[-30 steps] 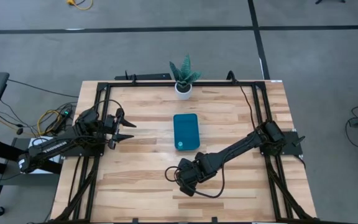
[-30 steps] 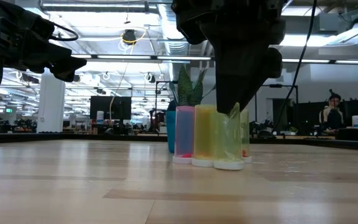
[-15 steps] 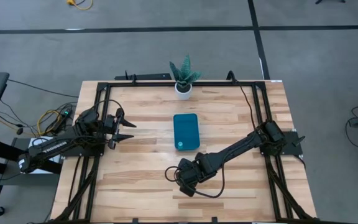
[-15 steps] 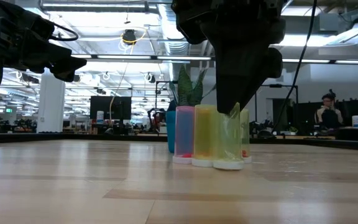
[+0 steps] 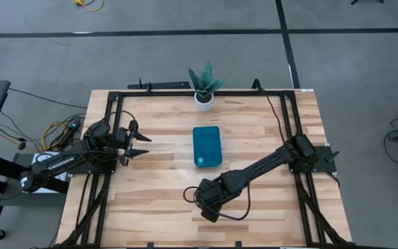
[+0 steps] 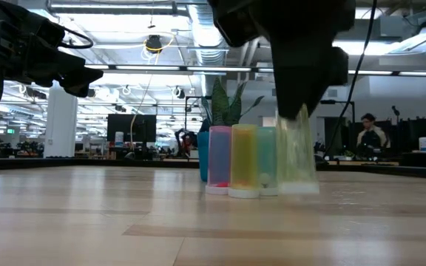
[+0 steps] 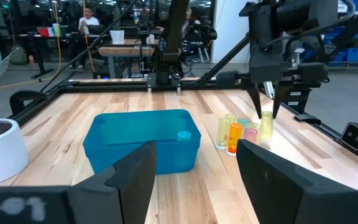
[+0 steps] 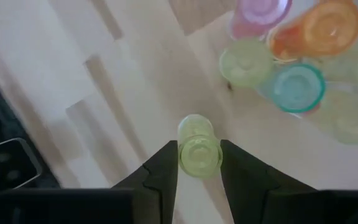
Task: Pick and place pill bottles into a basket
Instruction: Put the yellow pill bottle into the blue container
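Several small pill bottles stand upright in a cluster [image 6: 242, 161] on the table, near its front middle; they also show in the right wrist view [image 8: 291, 56]. My right gripper [image 6: 298, 122] is shut on a pale green bottle [image 8: 199, 149] just to the right of the cluster. The teal basket [image 5: 206, 146] lies at mid-table with one small bottle [image 7: 184, 135] in it. My left gripper [image 5: 140, 144] is open and empty above the table's left side. My right gripper pinches the pale green bottle's upper end [image 6: 296, 131] between its two fingers [image 8: 166, 163]. The fingers come from above, pointing down. The bottle stands upright below them, its base [image 6: 298, 189] at about table height; I cannot tell whether it is clear of the wood.
A potted plant in a white pot [image 5: 204, 97] stands at the far edge behind the basket. A black frame [image 5: 109, 138] runs along the table's sides. Bare wood lies to the left and right of the bottle cluster. A person [image 6: 367, 137] sits in the room behind.
My right gripper has gone toward the table's near edge by about a bottle's width, drawing the pale green bottle out of the cluster. The bottle has stayed upright. The other bottles have kept their places.
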Robot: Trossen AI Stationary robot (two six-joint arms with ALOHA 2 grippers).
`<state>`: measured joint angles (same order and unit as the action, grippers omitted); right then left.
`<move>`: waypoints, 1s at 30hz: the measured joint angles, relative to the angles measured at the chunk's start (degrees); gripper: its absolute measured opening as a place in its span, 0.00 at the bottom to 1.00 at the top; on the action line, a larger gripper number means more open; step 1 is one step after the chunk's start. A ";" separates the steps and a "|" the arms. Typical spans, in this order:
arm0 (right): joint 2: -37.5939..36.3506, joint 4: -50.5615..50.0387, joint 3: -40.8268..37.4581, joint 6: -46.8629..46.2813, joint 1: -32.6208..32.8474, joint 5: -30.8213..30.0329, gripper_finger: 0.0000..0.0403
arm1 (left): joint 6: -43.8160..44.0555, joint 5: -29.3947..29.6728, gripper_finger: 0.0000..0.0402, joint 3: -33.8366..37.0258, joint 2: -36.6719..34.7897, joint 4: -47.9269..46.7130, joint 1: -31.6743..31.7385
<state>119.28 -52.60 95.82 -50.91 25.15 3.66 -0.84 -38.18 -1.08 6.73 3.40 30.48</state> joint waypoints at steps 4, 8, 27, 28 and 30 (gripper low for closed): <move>0.00 -4.36 3.39 0.90 -0.04 -0.04 0.26 | 0.00 0.01 0.53 0.00 -0.01 -0.02 -0.02; 0.00 -9.56 8.09 2.09 -0.04 -0.08 0.26 | 0.00 0.01 0.53 0.00 0.01 -0.01 -0.01; 0.00 -22.69 23.05 17.89 -12.52 -4.17 0.26 | 0.00 0.01 0.53 0.00 0.00 0.00 0.00; 0.00 -22.83 23.05 18.70 -13.56 -4.15 0.26 | 0.00 0.01 0.53 0.00 0.02 0.00 0.00; 0.00 -23.17 23.05 20.50 -15.58 -4.15 0.26 | 0.00 0.01 0.53 0.00 0.02 0.00 0.00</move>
<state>119.28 -75.77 118.87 -30.41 9.56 -0.49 -0.84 -38.18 -1.08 6.74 3.39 30.48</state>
